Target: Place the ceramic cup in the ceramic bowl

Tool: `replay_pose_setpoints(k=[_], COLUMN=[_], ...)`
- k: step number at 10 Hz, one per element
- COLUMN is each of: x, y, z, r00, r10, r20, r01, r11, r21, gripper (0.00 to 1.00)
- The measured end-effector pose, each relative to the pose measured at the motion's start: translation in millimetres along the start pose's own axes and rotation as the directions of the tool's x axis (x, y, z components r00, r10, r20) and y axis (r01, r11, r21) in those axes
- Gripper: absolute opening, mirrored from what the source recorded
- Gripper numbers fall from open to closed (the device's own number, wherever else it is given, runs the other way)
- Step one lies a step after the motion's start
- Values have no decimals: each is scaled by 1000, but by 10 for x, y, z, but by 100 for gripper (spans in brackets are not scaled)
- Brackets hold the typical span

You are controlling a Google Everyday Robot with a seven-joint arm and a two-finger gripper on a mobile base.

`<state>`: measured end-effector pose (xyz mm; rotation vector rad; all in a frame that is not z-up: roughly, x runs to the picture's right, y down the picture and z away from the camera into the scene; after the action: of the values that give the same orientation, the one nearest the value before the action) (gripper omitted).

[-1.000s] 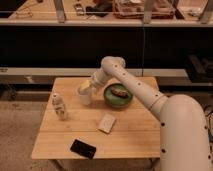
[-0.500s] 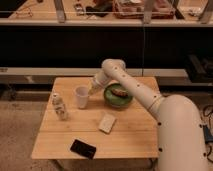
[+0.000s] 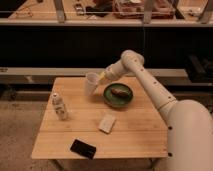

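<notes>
"As you stand over it, what do you see, biggest first?"

"A wooden table (image 3: 137, 137), and my white arm (image 3: 150, 89) reaching across its far right part from the right."

"And on the boards?"

"The dark green bowl (image 3: 118, 101) sits near the far edge, right of the middle. A white bottle figure (image 3: 60, 106) with dark marks stands upright toward the left edge. A black slab (image 3: 83, 148) lies flat near the front edge, and a pale block (image 3: 107, 123) lies between it and the bowl."

"Where is the cup?"

"The cup (image 3: 91, 83) is white and tilted, just left of the bowl's rim and not over it. It seems to be off the boards."

"And your gripper?"

"My gripper (image 3: 99, 79) is at the cup's right side, closed on it and holding it."

"Anything smaller?"

"A brown-red bit (image 3: 120, 92) lies inside the bowl."
</notes>
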<state>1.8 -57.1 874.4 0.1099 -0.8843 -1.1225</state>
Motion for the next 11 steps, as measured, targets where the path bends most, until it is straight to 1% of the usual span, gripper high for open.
replay_pose_setpoints(k=[2,4,5,6,8,11], x=[78,114,151,200,253,215], y=[468,758,895,998,1107,1228], z=[-305,-460,-553,-667,-798,-879], r00=[997,993,990,985,981,980], r10=[71,111,134,155,171,172], r20=[-23,-38,-53,-72,-94,-102], r01=[-71,-113,-138,-160,-179,-181], r11=[997,992,988,985,981,980], r21=[-28,-54,-63,-67,-74,-86], gripper=[11,11,11,11,11,11])
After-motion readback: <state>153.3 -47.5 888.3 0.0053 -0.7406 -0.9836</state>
